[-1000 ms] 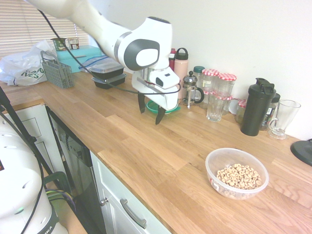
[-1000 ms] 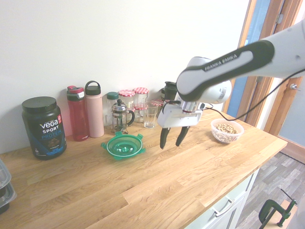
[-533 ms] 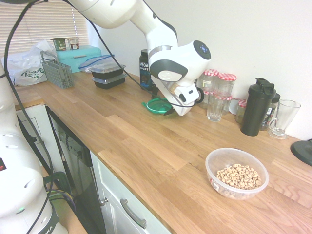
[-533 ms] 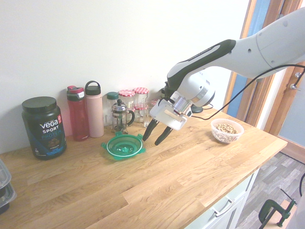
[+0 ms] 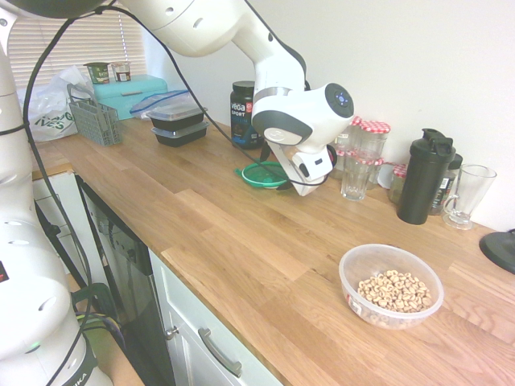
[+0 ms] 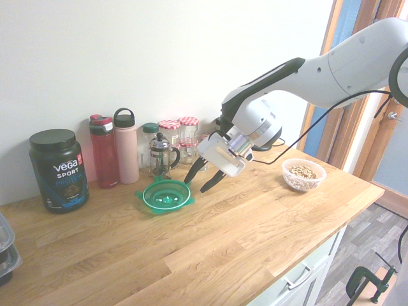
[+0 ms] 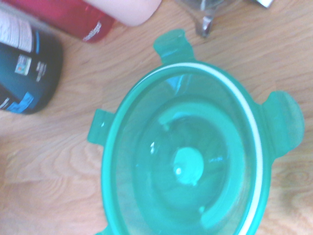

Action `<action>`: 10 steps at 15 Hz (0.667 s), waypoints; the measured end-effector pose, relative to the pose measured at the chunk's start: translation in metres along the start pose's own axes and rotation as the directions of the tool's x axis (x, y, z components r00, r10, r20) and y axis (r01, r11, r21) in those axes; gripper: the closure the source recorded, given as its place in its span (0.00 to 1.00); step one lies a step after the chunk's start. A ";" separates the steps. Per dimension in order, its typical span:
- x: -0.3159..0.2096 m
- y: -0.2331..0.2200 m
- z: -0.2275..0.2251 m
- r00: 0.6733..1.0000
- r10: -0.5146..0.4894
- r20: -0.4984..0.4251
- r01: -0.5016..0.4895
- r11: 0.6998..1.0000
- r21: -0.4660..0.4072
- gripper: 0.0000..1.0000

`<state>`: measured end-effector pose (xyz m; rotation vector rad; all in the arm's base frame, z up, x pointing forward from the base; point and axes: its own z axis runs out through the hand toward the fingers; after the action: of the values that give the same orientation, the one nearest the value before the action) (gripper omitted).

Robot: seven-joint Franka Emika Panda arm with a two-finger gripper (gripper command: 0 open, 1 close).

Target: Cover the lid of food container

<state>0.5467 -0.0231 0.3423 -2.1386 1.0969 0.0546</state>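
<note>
Lid (image 6: 166, 194) lay flat on the wooden counter (image 6: 210, 242), near the wall, just in front of the row of bottles. Round, translucent green, white ring near its rim, raised dot at centre, snap tabs sticking out at the edge; three tabs showed in the wrist view (image 7: 188, 156), where it filled most of the frame.

Gripper (image 6: 201, 181) hung just beside the lid, on the side toward the food container, angled down toward it. Fingers (image 6: 210, 183) spread wide, nothing between them, not touching the lid as far as the second exterior view showed. In the first exterior view the arm's head hid part of the lid (image 5: 262, 174).

Food container (image 5: 390, 285) sat well apart from the lid, further along the counter toward its front edge: clear round bowl, uncovered, tan cereal rings in the bottom.

Behind the lid: small French press (image 6: 160, 155), pink bottle (image 6: 126, 146), red bottle (image 6: 104, 152), dark protein tub (image 6: 58, 169). Jars with red checked caps (image 6: 179, 136) stood at the wall past the press.
</note>
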 end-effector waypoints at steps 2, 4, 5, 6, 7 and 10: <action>0.004 0.005 0.013 1.000 0.015 -0.001 -0.015 1.000 0.007 0.00; 0.008 0.004 0.024 1.000 0.017 -0.006 -0.017 1.000 0.009 0.00; 0.010 0.001 0.028 1.000 0.010 -0.011 -0.010 1.000 0.011 0.00; 0.012 -0.003 0.032 1.000 0.003 -0.021 -0.003 1.000 0.012 0.00; 0.014 -0.005 0.035 1.000 -0.001 -0.027 0.002 1.000 0.013 0.00; 0.018 -0.012 0.042 1.000 0.006 -0.021 -0.005 1.000 0.031 1.00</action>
<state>0.5783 -0.0048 0.3126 -2.1130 1.1093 0.0175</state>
